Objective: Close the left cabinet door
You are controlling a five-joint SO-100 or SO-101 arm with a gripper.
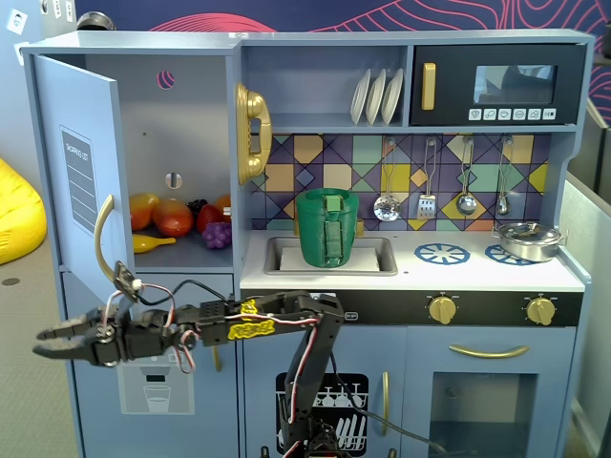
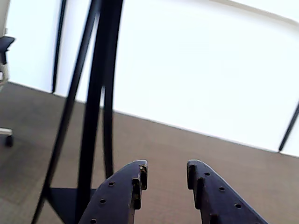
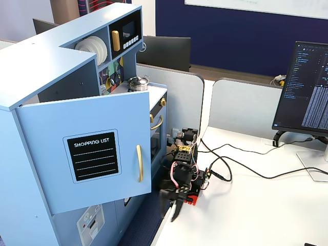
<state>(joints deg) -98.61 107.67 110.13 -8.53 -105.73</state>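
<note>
Worktop (image 3: 256,205): white, we saw cables.
Left cabinet door (image 3: 87,159): swung open.
Hand (image 1: 43,343): parted, empty, at door's 6 o'clock.

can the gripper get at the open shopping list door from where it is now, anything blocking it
Probably yes. The gripper hangs open and empty just below and outside the left cabinet door, which stands swung wide. Nothing sits between them in either fixed view; it would need to rise to push the door's outer face.
</note>
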